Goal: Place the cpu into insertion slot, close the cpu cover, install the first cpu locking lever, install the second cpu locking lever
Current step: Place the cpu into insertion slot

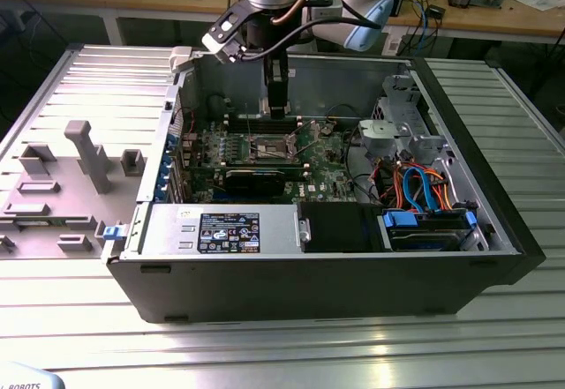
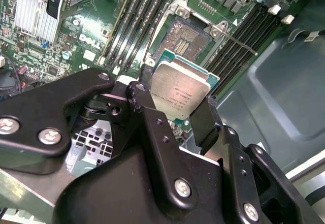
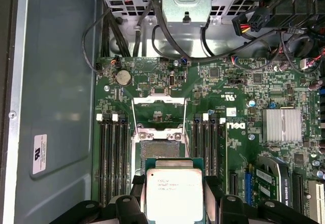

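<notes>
My gripper (image 2: 175, 104) is matte black, dotted with silvery screw heads (image 2: 49, 136). The chip (image 2: 180, 89) has a silver-grey top with dark print and a green edge. The board (image 3: 223, 87) is green; the socket (image 2: 185, 38) is dark grey, framed in silvery metal.

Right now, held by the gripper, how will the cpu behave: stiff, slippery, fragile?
The cpu looks stiff: a flat, metal-topped square. Gripped by its thin edges in the gripper, it could perhaps slip. Small and thin, it is probably light.
</notes>
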{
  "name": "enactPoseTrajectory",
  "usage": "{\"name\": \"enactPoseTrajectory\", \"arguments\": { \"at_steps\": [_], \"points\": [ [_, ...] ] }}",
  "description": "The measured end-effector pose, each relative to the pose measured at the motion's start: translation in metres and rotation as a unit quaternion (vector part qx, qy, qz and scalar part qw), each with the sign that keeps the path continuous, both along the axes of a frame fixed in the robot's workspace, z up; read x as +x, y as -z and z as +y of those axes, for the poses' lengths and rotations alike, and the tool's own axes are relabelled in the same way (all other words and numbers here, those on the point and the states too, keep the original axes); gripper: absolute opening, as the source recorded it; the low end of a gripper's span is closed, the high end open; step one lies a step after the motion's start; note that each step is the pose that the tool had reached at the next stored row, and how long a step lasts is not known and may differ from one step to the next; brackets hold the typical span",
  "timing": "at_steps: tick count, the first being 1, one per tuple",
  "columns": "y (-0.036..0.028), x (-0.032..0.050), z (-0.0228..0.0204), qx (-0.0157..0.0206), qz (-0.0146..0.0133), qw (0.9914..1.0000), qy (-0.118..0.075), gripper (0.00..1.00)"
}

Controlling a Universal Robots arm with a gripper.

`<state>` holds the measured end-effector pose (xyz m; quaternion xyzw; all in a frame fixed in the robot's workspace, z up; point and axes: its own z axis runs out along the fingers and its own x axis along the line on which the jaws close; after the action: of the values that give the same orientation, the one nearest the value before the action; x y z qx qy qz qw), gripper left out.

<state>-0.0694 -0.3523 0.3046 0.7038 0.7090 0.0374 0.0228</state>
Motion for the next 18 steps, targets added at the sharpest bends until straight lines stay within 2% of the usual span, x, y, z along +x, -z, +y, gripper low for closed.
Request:
{"name": "enactPoseTrajectory", "arguments": {
  "at_steps": [8, 14, 18],
  "points": [
    [0.0038, 0.0, 0.0, 0.0, 0.0, 1.0, 0.0, 0.54],
    [0.0091, 0.0, 0.0, -0.0001, 0.0, 1.0, 0.0, 0.54],
    [0.0189, 0.0004, 0.0002, -0.0001, 0.0, 1.0, 0.0, 0.54]
  ]
}}
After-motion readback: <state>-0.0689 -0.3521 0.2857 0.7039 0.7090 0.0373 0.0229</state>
